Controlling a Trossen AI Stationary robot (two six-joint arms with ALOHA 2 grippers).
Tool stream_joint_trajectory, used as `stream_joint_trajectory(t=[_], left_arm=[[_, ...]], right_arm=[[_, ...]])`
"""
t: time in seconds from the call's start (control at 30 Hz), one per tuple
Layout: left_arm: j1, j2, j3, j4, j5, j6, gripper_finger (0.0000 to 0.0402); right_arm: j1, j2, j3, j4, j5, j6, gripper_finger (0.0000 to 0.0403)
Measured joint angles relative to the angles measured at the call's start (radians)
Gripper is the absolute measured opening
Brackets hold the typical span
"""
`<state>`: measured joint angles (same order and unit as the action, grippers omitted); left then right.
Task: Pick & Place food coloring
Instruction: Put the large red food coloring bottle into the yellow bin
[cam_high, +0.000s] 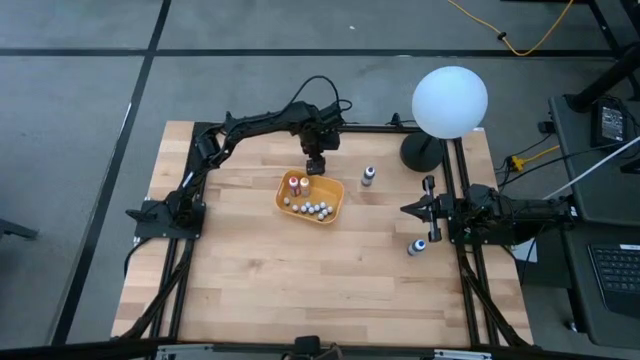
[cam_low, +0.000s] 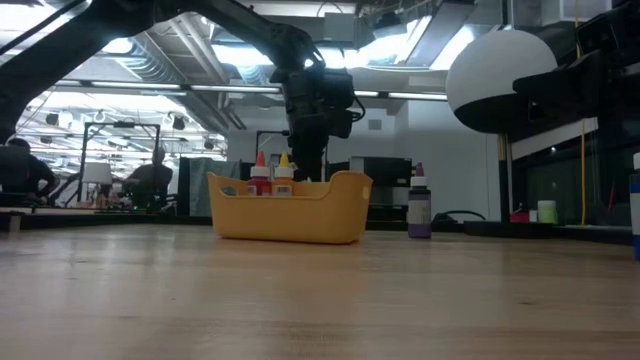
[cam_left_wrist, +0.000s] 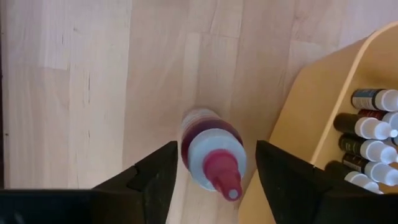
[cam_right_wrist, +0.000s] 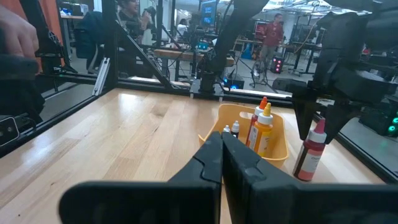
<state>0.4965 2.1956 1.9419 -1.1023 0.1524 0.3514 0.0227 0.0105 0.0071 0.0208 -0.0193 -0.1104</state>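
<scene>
High view: orange plastic tray (cam_high: 335, 205) at table centre, holding two taller bottles and a row of small white-capped ones. My left gripper (cam_high: 315, 163) hangs at the tray's far edge. Outside the tray: a purple-topped bottle (cam_high: 368, 177) to its right, and a blue-topped bottle (cam_high: 417, 246) near my right gripper (cam_high: 424, 209), which waits at the right edge. I judge the task partly done, with at least these left.

Low view: red-capped (cam_low: 260, 173) and orange-capped (cam_low: 284, 173) bottles upright in the tray; purple one on the wood to the right.

Left wrist view: maroon dropper bottle (cam_left_wrist: 213, 156) upright on the wood just beside the tray wall, between my spread fingers (cam_left_wrist: 152, 180), which appear clear of it.

Right wrist view: my right fingers (cam_right_wrist: 217, 163) are pressed together, empty, pointing across at the tray; the left arm is poised straight down over the maroon bottle.
</scene>
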Motion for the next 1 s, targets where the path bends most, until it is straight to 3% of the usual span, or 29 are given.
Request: stream_joint_trajectory(t=[0.47, 0.77, 1.0], left_arm=[[0.002, 0.0, 0.002, 0.001, -0.002, -0.027, 0.0123], [-0.014, -0.003, 0.008, -0.007, -0.002, -0.042, 0.0126], [-0.038, -0.005, 0.139, -0.072, -0.002, -0.043, 0.0117]], right_arm=[[0.0, 0.0, 0.0, 0.0, 0.0, 0.0, 0.0008], [0.0, 0.0, 0.0, 0.0, 0.0, 0.0, 0.0008], [0.0, 0.0, 0.0, 0.0, 0.0, 0.0, 0.0008]])
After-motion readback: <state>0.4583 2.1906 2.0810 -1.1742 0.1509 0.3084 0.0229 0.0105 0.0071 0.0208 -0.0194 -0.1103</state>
